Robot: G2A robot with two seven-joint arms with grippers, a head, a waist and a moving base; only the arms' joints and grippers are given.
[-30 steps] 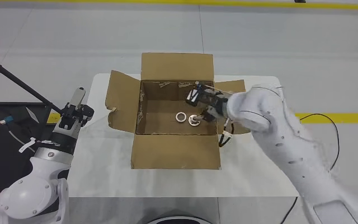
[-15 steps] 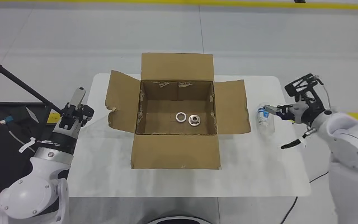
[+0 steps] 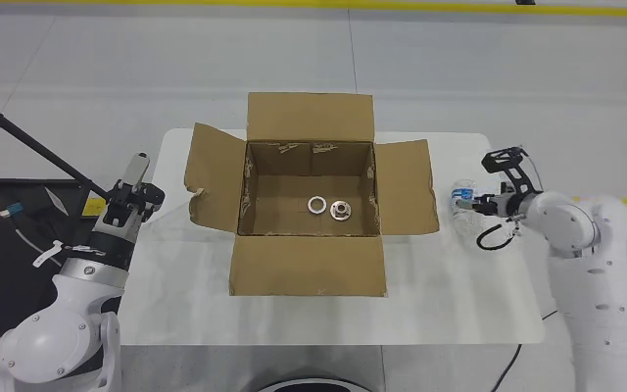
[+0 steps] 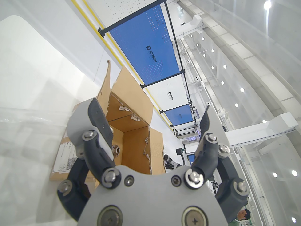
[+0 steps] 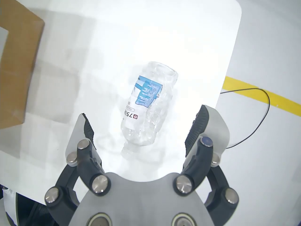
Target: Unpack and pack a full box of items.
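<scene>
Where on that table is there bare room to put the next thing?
The table is bare between the bottle and its near edge, and along the strip before the front flap of the box. Bare too around the bottle.

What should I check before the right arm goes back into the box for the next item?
1. The right gripper is open and holds nothing: ok.
2. The bottle lies on its side on the table, apart from the box: ok.
3. The box flaps are all folded outward, opening unobstructed: ok.
4. The ring and the flanged metal part sit side by side on the box floor; finger room between them: cannot tell.
5. The left gripper is open, off beyond the box's left flap: ok.
</scene>
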